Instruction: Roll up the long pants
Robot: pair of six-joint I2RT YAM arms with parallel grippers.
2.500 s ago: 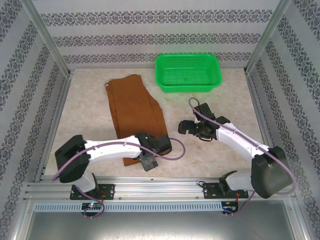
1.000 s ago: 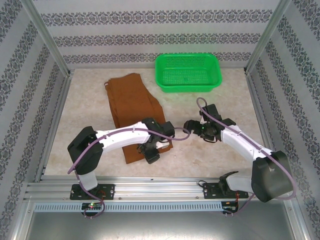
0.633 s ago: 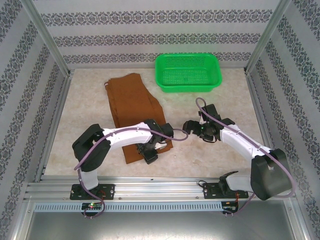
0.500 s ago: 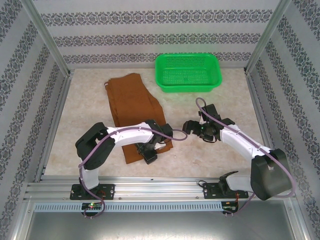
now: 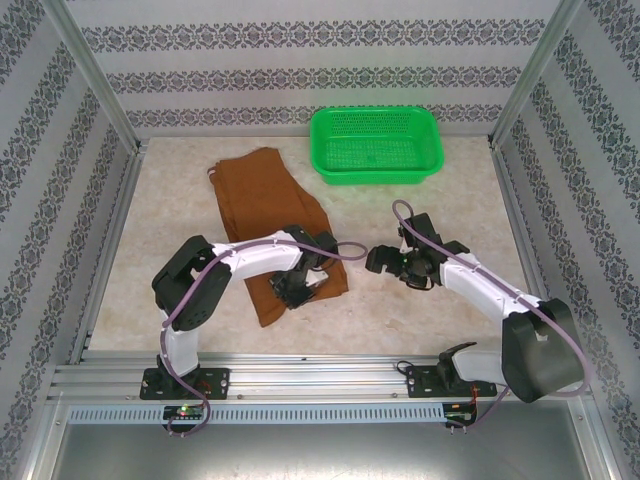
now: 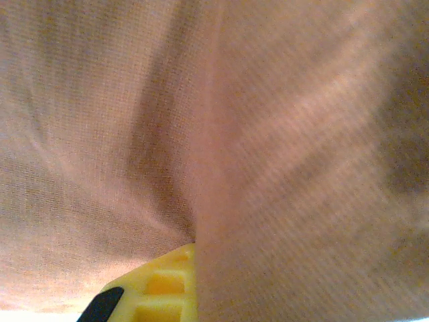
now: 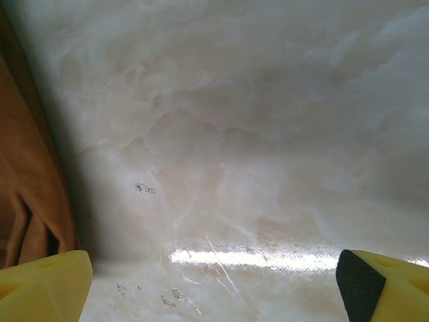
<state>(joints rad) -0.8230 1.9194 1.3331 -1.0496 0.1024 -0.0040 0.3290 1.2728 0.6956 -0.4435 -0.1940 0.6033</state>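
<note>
We saw bright even light overhead, a white glare streak on the tabletop, the long pants blurred close up.

Rust-brown long pants, folded into 1 long strip, flat, left of ctr; near end rumpled.

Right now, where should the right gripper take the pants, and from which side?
Probably the near right hem corner of the pants, coming low from the right. The cloth lies flat but puckers there, giving a lip to pinch; the left gripper is shut on the hem beside it, and the open right gripper sits by that edge.
</note>
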